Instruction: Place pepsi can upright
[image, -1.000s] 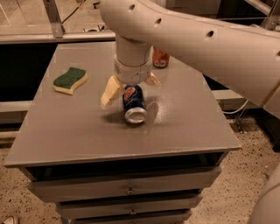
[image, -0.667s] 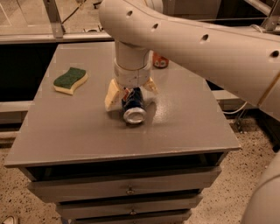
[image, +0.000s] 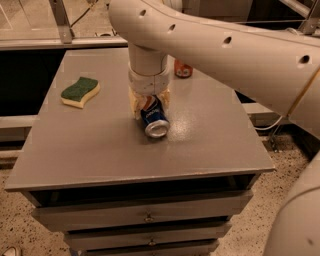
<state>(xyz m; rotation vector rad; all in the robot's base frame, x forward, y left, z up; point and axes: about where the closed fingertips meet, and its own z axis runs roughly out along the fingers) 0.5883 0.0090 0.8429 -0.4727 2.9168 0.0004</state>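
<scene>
Gripper (image: 149, 104) down at mid-tabletop (image: 100, 150), seemingly closing on the pepsi can (image: 154, 120), which lies tipped, silver end toward us; sponge (image: 80, 91) well left.

The gripper (image: 149, 103) hangs over the lying pepsi can (image: 155, 120).

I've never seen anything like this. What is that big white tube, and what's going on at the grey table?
The white tube is a robot's arm, seen by one camera looking down at the table. At its tip is a gripper, a two-finger clamp, down at the tabletop and closing around a blue pepsi can. The can is tilted, its silver end facing us; it is meant to stand upright. Also on the table: a green-and-yellow sponge at the left and a red-orange can behind the arm.
</scene>
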